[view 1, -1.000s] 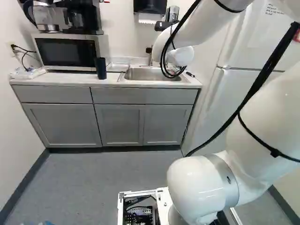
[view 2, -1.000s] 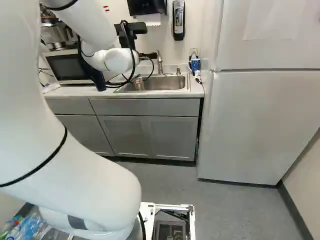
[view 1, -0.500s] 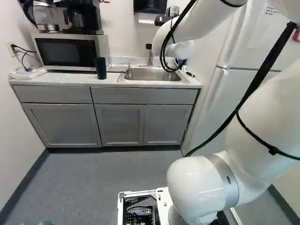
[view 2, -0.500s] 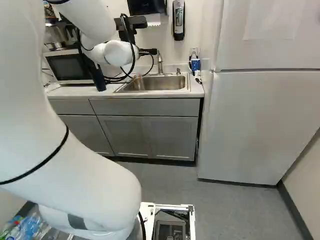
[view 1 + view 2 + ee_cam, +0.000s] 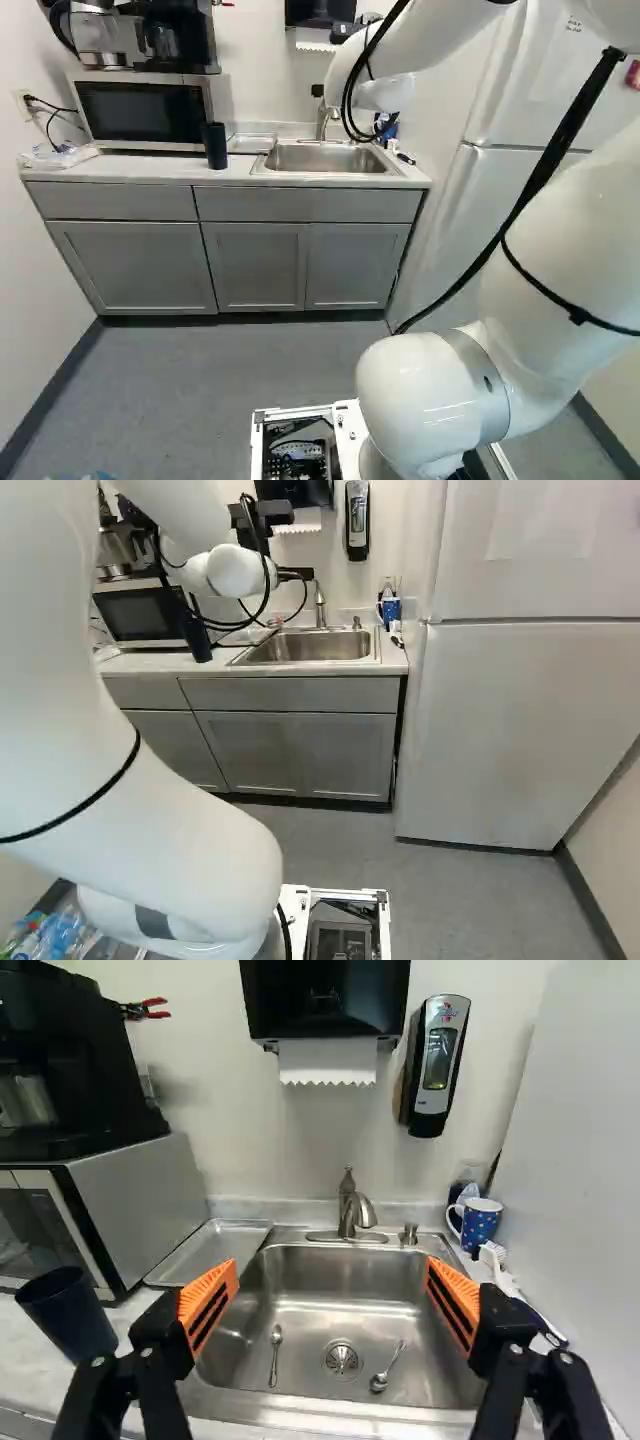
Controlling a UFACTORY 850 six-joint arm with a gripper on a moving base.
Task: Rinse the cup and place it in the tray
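Observation:
In the right base view part of my gripper [image 5: 295, 574] shows beyond the white wrist, above the sink's back edge. The wrist view shows my gripper [image 5: 330, 1295] open wide, nothing between its pads. The metal sink [image 5: 340, 1270] lies ahead, beyond and below the fingers, two spoons in its basin. A dark blue cup [image 5: 68, 1312] stands on the counter outside the finger on the microwave side. The shallow metal tray [image 5: 208, 1250] lies between microwave and sink, with no item visible on it. A dotted blue mug [image 5: 480, 1222] stands across the sink from the tray.
The faucet [image 5: 355, 1210] rises at the sink's back edge. The microwave [image 5: 140, 1205] carries a coffee machine [image 5: 70, 1060]. Paper towel and soap dispensers [image 5: 437, 1065] hang above. A brush and a marker lie near the mug. The fridge [image 5: 530, 720] flanks the counter.
The wrist has risen a little against the counter, showing more of the sink and the blue mug in the left base view. The base has not moved.

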